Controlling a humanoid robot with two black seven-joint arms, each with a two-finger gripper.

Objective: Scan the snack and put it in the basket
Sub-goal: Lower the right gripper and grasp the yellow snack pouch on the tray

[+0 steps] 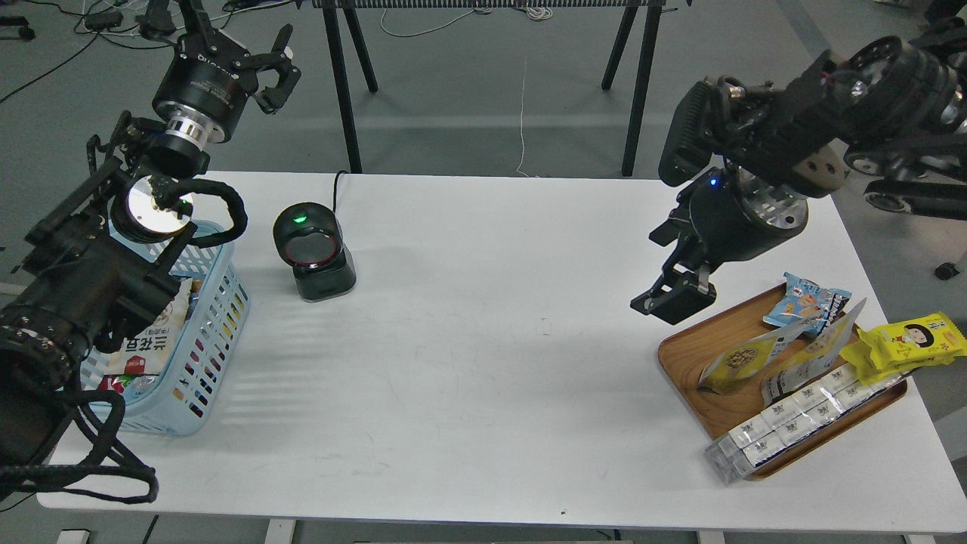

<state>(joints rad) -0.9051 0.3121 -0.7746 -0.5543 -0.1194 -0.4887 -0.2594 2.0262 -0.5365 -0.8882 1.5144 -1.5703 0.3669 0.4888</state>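
Note:
The snack (736,363), a small yellow pouch with a round picture of nuts, lies on the brown wooden tray (680,363) at the right. My right gripper (675,298) hangs just above the tray's left corner, up and to the left of the pouch. It points down and is dark, so its fingers cannot be told apart. The light blue basket (211,332) stands at the table's left edge, partly hidden by my left arm, with packets inside. My left gripper (242,41) is raised beyond the table's far left corner, open and empty.
A black barcode scanner (311,253) with a green light stands right of the basket. The tray also holds a blue biscuit packet (808,302), a yellow cartoon-face packet (910,340), a grey-white pouch (812,359) and a long row of white packets (793,419).

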